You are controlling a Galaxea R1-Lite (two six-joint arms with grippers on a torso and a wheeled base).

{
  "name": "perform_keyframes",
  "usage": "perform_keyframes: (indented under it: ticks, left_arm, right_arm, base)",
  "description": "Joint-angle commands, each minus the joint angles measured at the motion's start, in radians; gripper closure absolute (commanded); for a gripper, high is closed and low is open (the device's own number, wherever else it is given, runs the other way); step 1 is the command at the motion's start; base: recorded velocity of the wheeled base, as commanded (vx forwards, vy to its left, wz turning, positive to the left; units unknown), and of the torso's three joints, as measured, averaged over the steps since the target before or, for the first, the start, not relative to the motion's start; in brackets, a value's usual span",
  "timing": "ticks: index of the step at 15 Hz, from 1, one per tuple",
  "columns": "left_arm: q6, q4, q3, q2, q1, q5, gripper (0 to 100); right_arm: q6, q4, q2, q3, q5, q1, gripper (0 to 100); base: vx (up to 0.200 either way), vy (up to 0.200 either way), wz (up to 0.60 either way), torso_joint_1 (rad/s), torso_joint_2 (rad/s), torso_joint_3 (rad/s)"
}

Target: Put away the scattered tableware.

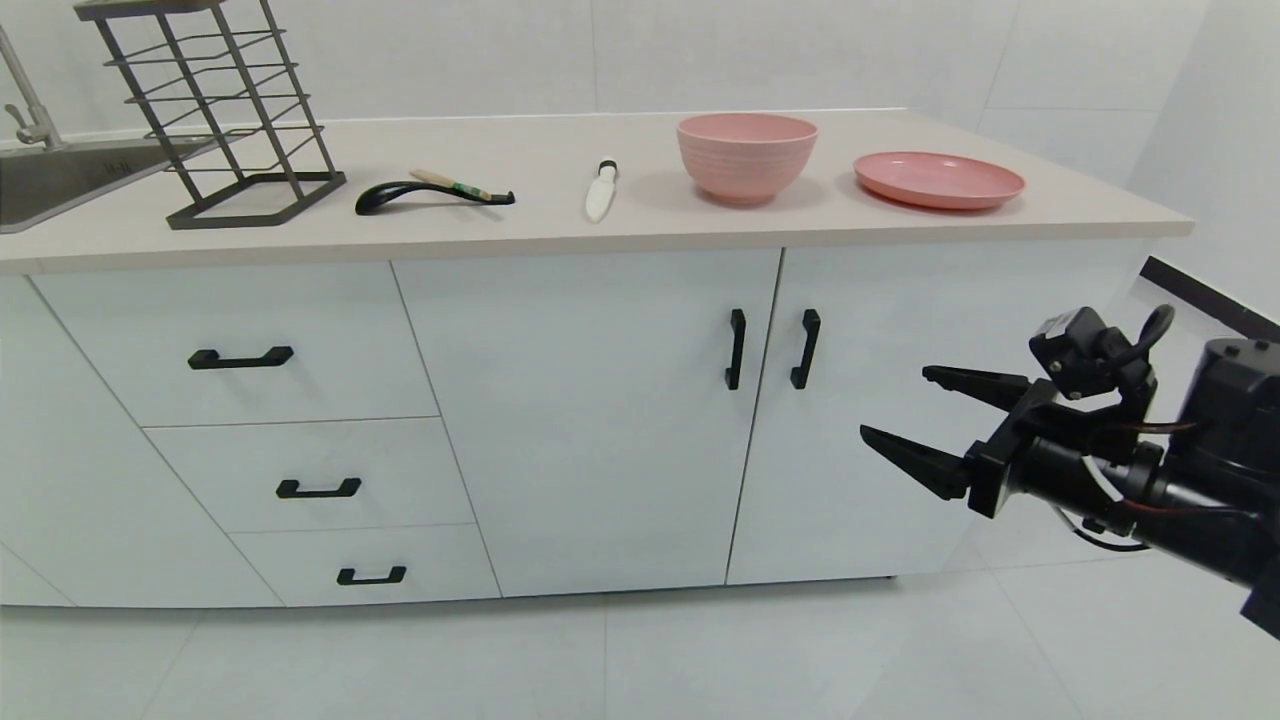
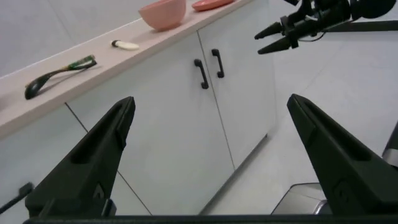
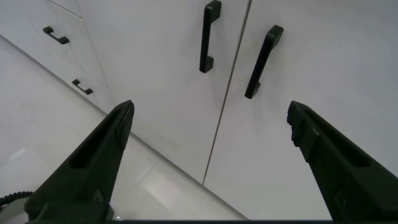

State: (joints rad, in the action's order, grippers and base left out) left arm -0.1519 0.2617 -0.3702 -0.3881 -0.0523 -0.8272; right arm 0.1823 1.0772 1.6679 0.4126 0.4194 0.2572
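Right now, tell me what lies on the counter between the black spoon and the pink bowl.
Head view: one white utensil with a black end lies between black spoon and pink bowl; otherwise bare counter.

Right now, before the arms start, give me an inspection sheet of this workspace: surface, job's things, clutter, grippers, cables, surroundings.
surface: pale countertop, with a sink at its left end.
job's things: pink bowl, pink plate, white utensil and black spoon with a tan-handled utensil against its handle, all on the countertop; wire rack stands beside the sink.
clutter: nothing seen.
grippers: left gripper open, right gripper open, both holding nothing, below counter height before the cabinet doors.
cables: black cable looped at the right wrist.
surroundings: white doors and drawers with black handles, tiled floor.
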Motion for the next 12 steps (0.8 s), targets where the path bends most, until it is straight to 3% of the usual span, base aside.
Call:
perform_keyframes:
  ticks: [1,2,4,5,6,7,8,9,12]
  left_arm:
    - [-0.014,-0.001,-0.092,-0.152,0.0,-0.004,0]
    - [-0.02,0.002,-0.119,-0.216,0.028,-0.015,0]
    - [-0.077,0.005,-0.121,-0.319,0.137,-0.023,0]
    - [-0.118,0.045,-0.121,-0.414,0.229,-0.023,0]
    - [-0.132,0.1,-0.121,-0.489,0.298,-0.023,0]
    - [-0.133,0.123,-0.119,-0.517,0.321,-0.023,0]
    - [-0.138,0.272,-0.118,-0.67,0.407,0.005,0]
    - [-0.144,0.341,-0.118,-0.739,0.428,0.033,0]
    - [-0.136,0.406,-0.116,-0.842,0.497,0.132,0]
  right_arm:
    - [0.0,0.001,0.012,0.012,0.001,-0.001,0]
    - [0.0,0.001,0.015,0.014,0.001,0.0,0]
    - [0.002,0.001,0.015,0.014,0.001,0.0,0]
    - [0.002,0.001,0.018,0.015,0.001,-0.001,0]
    - [0.002,0.001,0.024,0.014,0.001,0.0,0]
    - [0.002,0.001,0.026,0.014,0.001,0.0,0]
    - [0.002,0.004,0.036,0.014,0.001,-0.001,0]
    - [0.002,0.01,0.039,0.012,0.002,-0.001,0]
    - [0.003,0.033,0.041,-0.003,0.021,-0.012,0]
  base:
    - [0.0,0.0,0.0,0.0,0.0,0.0]
    - [0.0,0.0,0.0,0.0,0.0,0.0]
    - [0.0,0.0,0.0,0.0,0.0,0.0]
    - [0.0,0.0,0.0,0.0,0.0,0.0]
    - [0.0,0.0,0.0,0.0,0.0,0.0]
    - [0.0,0.0,0.0,0.0,0.0,0.0]
    - [0.0,0.0,0.0,0.0,0.0,0.0]
    - [0.0,0.0,0.0,0.0,0.0,0.0]
    - [0.0,0.0,0.0,0.0,0.0,0.0]
